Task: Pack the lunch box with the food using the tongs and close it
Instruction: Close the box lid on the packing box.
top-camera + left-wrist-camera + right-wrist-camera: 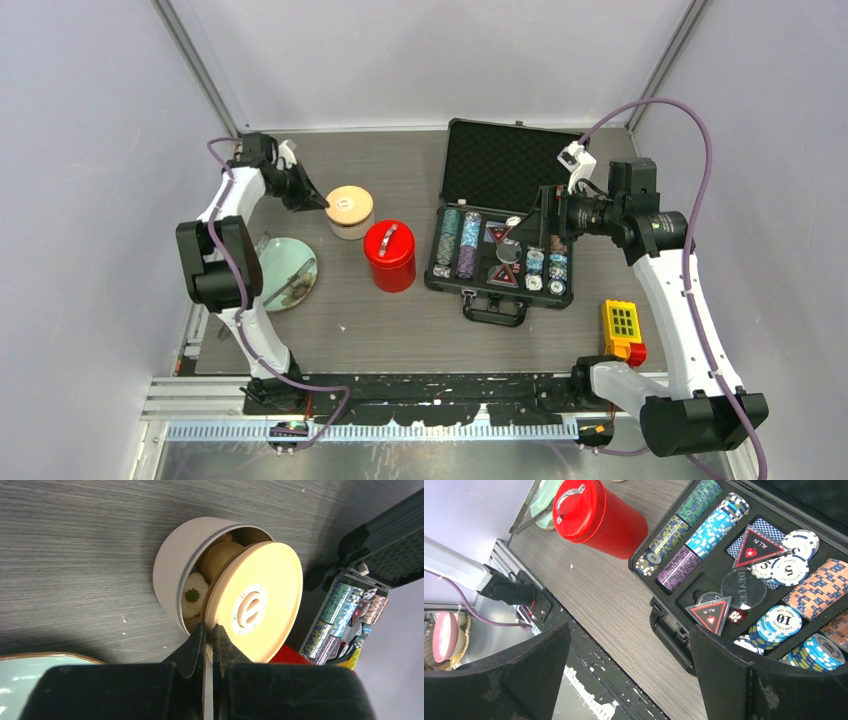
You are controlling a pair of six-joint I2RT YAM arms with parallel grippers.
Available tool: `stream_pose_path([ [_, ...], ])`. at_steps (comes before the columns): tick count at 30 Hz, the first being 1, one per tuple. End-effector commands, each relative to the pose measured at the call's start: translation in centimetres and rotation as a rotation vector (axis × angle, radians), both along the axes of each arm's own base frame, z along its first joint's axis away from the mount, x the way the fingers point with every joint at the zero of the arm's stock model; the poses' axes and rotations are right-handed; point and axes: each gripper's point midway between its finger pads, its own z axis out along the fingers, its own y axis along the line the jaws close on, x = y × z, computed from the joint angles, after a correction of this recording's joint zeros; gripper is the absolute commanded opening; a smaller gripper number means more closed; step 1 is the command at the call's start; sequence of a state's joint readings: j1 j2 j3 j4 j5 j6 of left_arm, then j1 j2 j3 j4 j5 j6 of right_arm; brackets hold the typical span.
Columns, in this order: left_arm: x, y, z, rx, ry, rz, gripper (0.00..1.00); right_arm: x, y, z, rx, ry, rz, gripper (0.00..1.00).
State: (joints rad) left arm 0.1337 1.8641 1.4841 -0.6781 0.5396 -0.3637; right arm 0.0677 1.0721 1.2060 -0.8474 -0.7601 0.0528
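Left wrist cam gives the best look. There's one lunch box, a round low tin with a pale wall, sitting on the grey table. There's also one flat cream-tan lid with a round white knob in the middle. The lid is tilted and sits off to one side, so a crescent of the tin is uncovered. Through that gap I count two bits of food for sure: a whitish lump with a green dot and a rounder beige one behind it. Anything more is hidden under the lid. The left gripper is squeezed nearly shut, pinching the near rim of the lid between its fingers.

Top cam doesn't show the gap or the food at all, just the lid from above. The tin is left of the table's middle, next to one red canister. You also get one pale green plate nearer the arm bases with the tongs lying on it. One open black case of poker chips sits on the right. The right gripper hangs over that case, jaws spread wide, holding nothing.
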Motion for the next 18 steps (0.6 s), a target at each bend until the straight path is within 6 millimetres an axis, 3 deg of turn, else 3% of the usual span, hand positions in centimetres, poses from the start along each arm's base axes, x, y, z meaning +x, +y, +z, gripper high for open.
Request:
stream_pose_path([
  [1, 0.6, 0.5, -1.1, 0.009, 0.017, 0.000, 0.00, 0.1, -0.2, 1.2, -0.006, -0.062, 0.006, 0.93],
  [12, 1.2, 0.1, -2.5, 0.019, 0.026, -0.008, 0.00, 0.2, -0.1, 1.2, -0.003, -0.058, 0.010, 0.93],
  [18, 1.6, 0.2, -2.2, 0.064, -0.032, -0.023, 0.00, 0.2, 0.0, 1.1, 0.000, -0.054, 0.015, 0.93],
])
